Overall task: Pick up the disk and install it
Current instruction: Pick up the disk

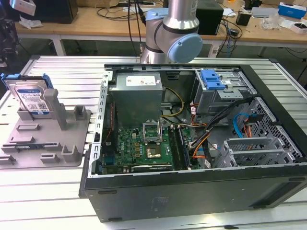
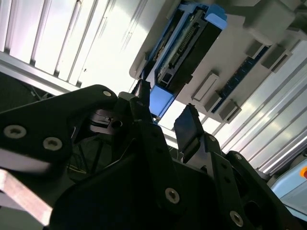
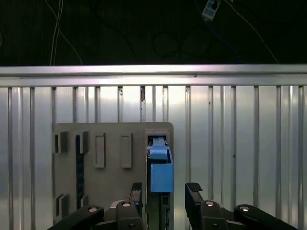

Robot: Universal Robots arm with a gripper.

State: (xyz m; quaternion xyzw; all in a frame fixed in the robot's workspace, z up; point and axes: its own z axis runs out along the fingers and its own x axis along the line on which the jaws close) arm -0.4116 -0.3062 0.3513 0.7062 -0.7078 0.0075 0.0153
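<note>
The disk [image 1: 32, 98] stands on edge at the back of the grey fixture tray [image 1: 48, 139], at the exterior view's left; it is a silver drive with a white-and-blue label in a blue carrier. In both wrist views I look down on its upper edge and blue carrier [image 3: 160, 168] [image 2: 187, 48]. My gripper [image 3: 165, 195] [image 2: 165, 117] is open and hovers short of the disk. Its two dark fingers [image 3: 136, 192] stand one to each side of the carrier's line, clear of it. Nothing is between the fingers.
An open computer case [image 1: 192, 143] fills the middle and the exterior view's right, with a grey drive cage [image 1: 228, 93] topped by a blue latch [image 1: 212, 79]. The tray [image 3: 96, 191] carries upright posts [image 1: 58, 109]. The ribbed metal table [image 1: 43, 191] ends just beyond the tray.
</note>
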